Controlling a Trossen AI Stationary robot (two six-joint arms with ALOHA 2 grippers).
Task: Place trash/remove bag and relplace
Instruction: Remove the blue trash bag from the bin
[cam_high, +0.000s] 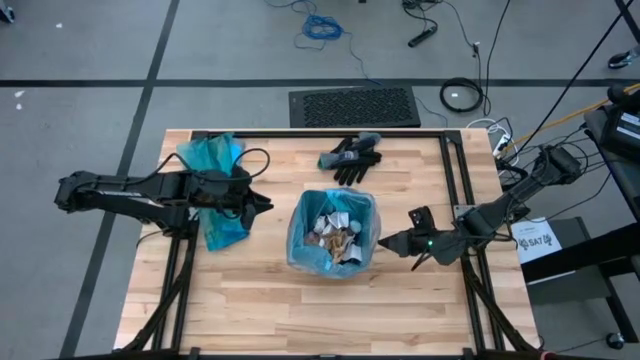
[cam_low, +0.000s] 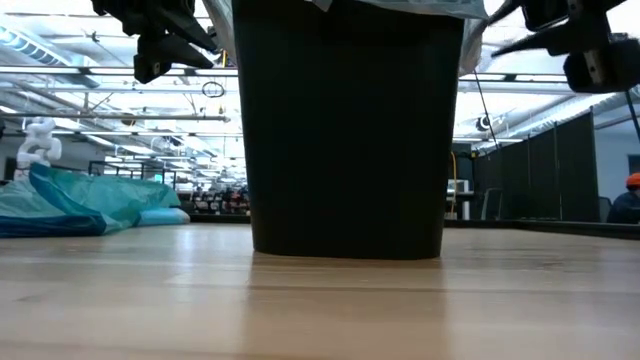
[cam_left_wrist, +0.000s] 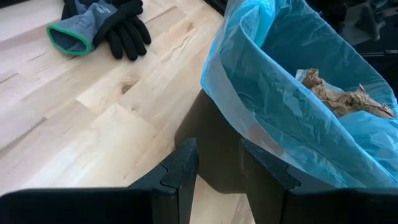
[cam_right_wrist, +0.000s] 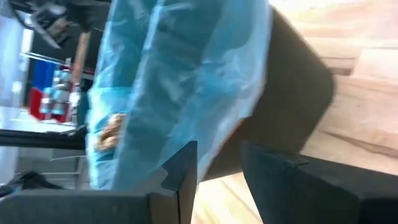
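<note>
Between my two grippers stands the black bin (cam_high: 333, 262), upright, lined with a blue bag (cam_high: 303, 236); crumpled white and brown trash (cam_high: 334, 237) lies heaped inside it.

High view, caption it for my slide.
Both grippers flank the blue-lined bin full of trash; gloves behind.

- A large open lab or workshop hall: dark floor stripes (cam_low: 80, 70) at upper left.
- Loose cables (cam_high: 322, 27) on grey floor, top of frame.
- Dark equipment at right.
</note>
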